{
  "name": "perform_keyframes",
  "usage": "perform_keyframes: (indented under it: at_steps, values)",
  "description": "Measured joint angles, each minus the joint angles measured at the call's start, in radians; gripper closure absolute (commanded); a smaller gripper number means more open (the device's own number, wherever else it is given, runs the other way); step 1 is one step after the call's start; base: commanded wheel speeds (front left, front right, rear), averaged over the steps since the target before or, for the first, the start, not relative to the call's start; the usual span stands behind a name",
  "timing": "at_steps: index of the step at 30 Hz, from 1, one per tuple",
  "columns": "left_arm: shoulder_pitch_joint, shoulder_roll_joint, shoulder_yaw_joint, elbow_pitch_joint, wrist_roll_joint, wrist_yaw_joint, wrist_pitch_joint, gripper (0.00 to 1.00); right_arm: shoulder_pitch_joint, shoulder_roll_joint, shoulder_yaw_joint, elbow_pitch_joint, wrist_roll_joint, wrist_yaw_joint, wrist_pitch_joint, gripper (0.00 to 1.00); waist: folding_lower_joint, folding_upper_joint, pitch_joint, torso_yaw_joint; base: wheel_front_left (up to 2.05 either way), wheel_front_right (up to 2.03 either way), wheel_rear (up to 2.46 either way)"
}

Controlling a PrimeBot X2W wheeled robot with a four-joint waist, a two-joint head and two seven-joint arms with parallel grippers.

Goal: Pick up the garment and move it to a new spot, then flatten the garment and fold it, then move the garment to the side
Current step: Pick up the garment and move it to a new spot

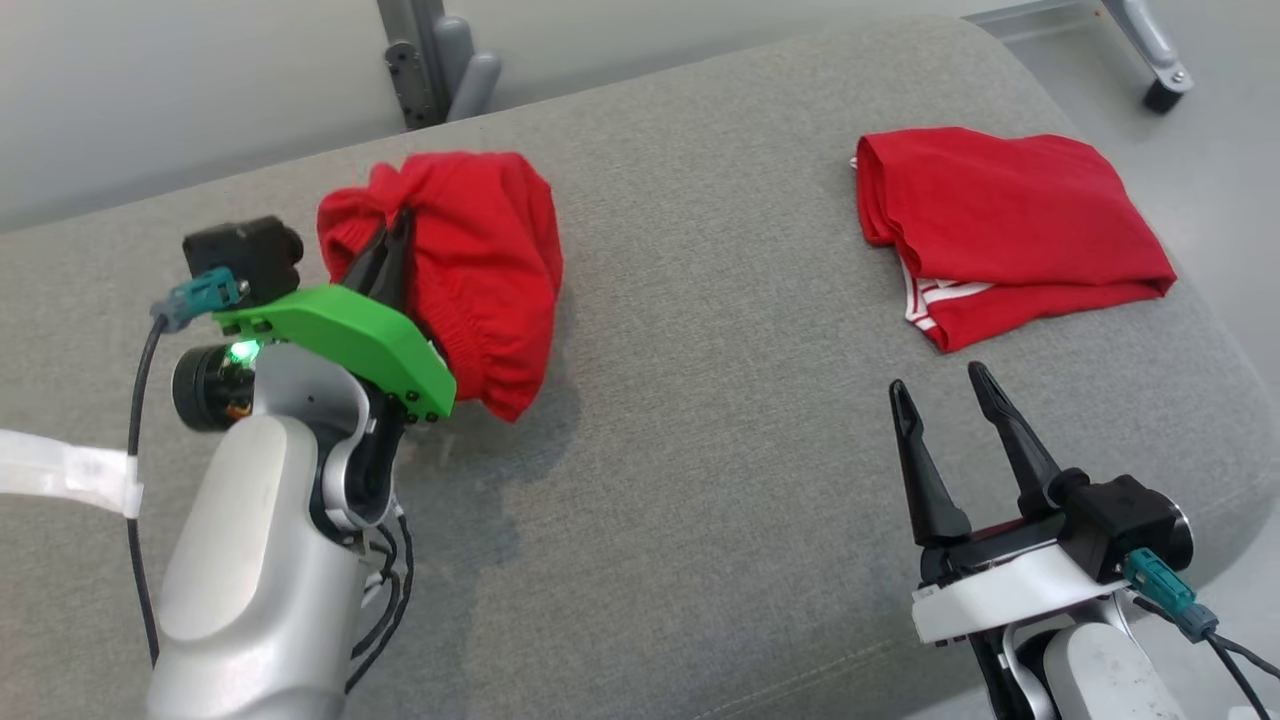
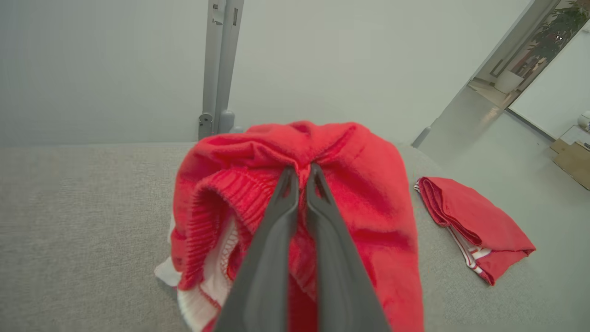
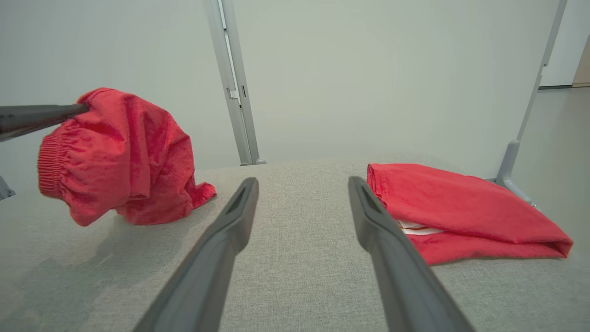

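A grey fabric cushion (image 1: pixel 700 480) sits before a plain pale wall (image 2: pixel 115 69), a metal post (image 2: pixel 221 69) behind it.

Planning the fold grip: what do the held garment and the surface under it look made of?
Garment: soft red knit, likely cotton, matte; ribbed elastic waistband, slack bunching where the left gripper pinches it. Surface: grey woven upholstery, matte, perhaps padded; visible weave, rounded edge.

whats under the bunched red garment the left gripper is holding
Under the bunched red garment, pinched by the left gripper, lies the grey upholstered surface, darkened by shade. Only the garment's lower tail seems to touch down, and the patch right beneath that tail is covered.
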Motion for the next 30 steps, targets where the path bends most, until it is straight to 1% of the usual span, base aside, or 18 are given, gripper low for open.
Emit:
perform_keyframes:
  at_steps: [2, 6, 8, 12, 13, 14, 15, 16, 19, 23, 26, 30]
  values:
    - [0.022, 0.001, 0.004, 0.032, -0.003, 0.003, -0.021, 1.0, 0.0, 0.002, 0.0, -0.003, 0.0, 0.0, 0.0, 0.0, 0.0, 0.0, 0.01, -0.022, 0.0, 0.0, 0.0]
    - [0.04, -0.011, 0.017, 0.114, -0.019, -0.008, -0.087, 1.0, 0.0, 0.004, -0.001, -0.005, -0.001, 0.0, 0.0, 0.0, 0.0, 0.0, 0.041, -0.047, 0.0, 0.0, 0.0]
    - [0.038, -0.019, 0.029, 0.165, -0.049, -0.022, -0.119, 1.0, -0.001, 0.005, 0.002, -0.005, -0.001, 0.0, 0.0, 0.0, 0.0, 0.0, 0.058, -0.052, 0.0, 0.0, 0.0]
    - [0.014, -0.026, 0.018, 0.276, -0.045, -0.043, -0.179, 1.0, -0.013, 0.007, 0.009, -0.004, -0.002, 0.0, 0.0, 0.0, 0.0, 0.0, 0.079, -0.053, 0.0, 0.0, 0.0]
    - [0.006, -0.026, 0.011, 0.303, -0.039, -0.048, -0.194, 0.91, -0.014, 0.007, 0.013, -0.004, -0.002, 0.0, 0.0, 0.0, 0.0, 0.0, 0.081, -0.051, 0.0, 0.0, 0.0]
    - [-0.001, -0.027, 0.006, 0.328, -0.03, -0.051, -0.211, 0.58, -0.015, 0.007, 0.016, -0.003, -0.002, 0.0, 0.0, 0.0, 0.0, 0.0, 0.081, -0.048, 0.0, 0.0, 0.0]
    - [-0.009, -0.028, 0.002, 0.352, -0.022, -0.051, -0.232, 0.15, -0.015, 0.007, 0.021, -0.001, -0.002, 0.0, 0.0, 0.0, 0.0, 0.0, 0.08, -0.044, 0.0, 0.0, 0.0]
    - [-0.015, -0.03, -0.002, 0.37, -0.016, -0.052, -0.256, 0.0, -0.015, 0.006, 0.023, 0.0, -0.002, 0.0, 0.0, 0.0, 0.0, 0.0, 0.076, -0.04, 0.0, 0.0, 0.0]
    - [-0.029, -0.035, -0.015, 0.412, -0.012, -0.066, -0.319, 0.0, -0.012, 0.002, 0.025, 0.003, -0.002, 0.0, 0.0, 0.0, 0.0, 0.0, 0.06, -0.028, 0.0, 0.0, 0.0]
    - [-0.028, -0.044, -0.015, 0.433, -0.017, -0.076, -0.39, 0.0, 0.006, -0.006, 0.03, 0.008, 0.0, 0.0, 0.0, 0.0, 0.0, 0.0, 0.027, -0.006, 0.0, 0.0, 0.0]
    - [0.001, -0.047, -0.012, 0.418, -0.027, -0.085, -0.416, 0.0, 0.015, -0.01, 0.031, 0.008, 0.002, 0.0, 0.0, 0.0, 0.0001, 0.0, 0.003, 0.019, 0.0, 0.0, 0.0]
    - [0.072, -0.049, 0.002, 0.361, -0.034, -0.09, -0.432, 0.0, 0.03, -0.013, 0.034, 0.007, 0.007, 0.0, 0.0, 0.0, 0.0, 0.0, -0.027, 0.06, 0.0, 0.0, 0.0]
